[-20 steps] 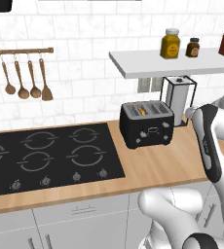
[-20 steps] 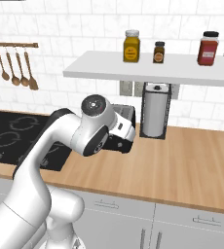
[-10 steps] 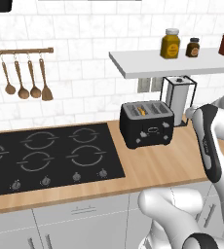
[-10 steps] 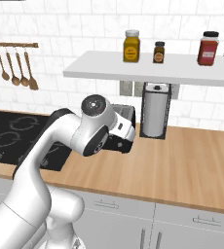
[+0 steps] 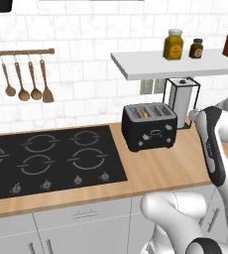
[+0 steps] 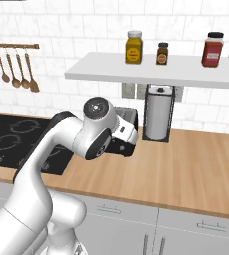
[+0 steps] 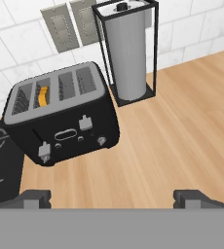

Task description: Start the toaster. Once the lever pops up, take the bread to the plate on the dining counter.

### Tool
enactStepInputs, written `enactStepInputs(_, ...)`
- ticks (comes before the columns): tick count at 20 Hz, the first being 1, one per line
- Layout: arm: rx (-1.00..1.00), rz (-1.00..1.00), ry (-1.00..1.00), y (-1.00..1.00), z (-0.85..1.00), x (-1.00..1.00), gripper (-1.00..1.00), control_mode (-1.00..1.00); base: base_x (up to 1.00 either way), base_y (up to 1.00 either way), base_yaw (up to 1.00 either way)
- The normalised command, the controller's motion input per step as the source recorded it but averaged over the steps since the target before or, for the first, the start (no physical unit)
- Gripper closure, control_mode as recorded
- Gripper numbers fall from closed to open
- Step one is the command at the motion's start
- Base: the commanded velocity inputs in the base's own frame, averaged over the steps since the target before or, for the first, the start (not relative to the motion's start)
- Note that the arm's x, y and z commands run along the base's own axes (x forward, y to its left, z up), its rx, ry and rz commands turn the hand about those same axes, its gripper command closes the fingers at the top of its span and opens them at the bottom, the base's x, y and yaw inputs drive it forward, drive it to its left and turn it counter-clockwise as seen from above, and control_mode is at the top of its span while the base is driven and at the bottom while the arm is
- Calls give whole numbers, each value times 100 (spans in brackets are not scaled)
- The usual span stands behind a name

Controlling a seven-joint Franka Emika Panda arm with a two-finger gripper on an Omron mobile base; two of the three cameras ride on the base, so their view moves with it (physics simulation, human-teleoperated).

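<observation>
Hand hovering wide open before the toaster

The hand (image 7: 112,195) is holding nothing; the bread (image 7: 44,96) is sitting in the toaster (image 7: 61,114) on the tabletop (image 7: 172,136).

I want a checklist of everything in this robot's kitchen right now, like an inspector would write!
Surface: wood counter, black cooktop set in it.
Job's things: toaster beside the cooktop; bread sits in a slot. Plate: nothing seen.
Clutter: paper towel holder next to the toaster.
Grippers: gripper open, empty, apart from the toaster.
Cables: nothing seen.
Surroundings: three jars on a shelf, wooden utensils hanging on the tiled wall.
</observation>
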Motion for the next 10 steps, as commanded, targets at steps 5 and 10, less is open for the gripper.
enactStepInputs(5,0,0,0,0,0,0,-100,-100,0,0,0)
enactStepInputs(10,0,0,0,0,0,0,-100,-100,0,0,0)
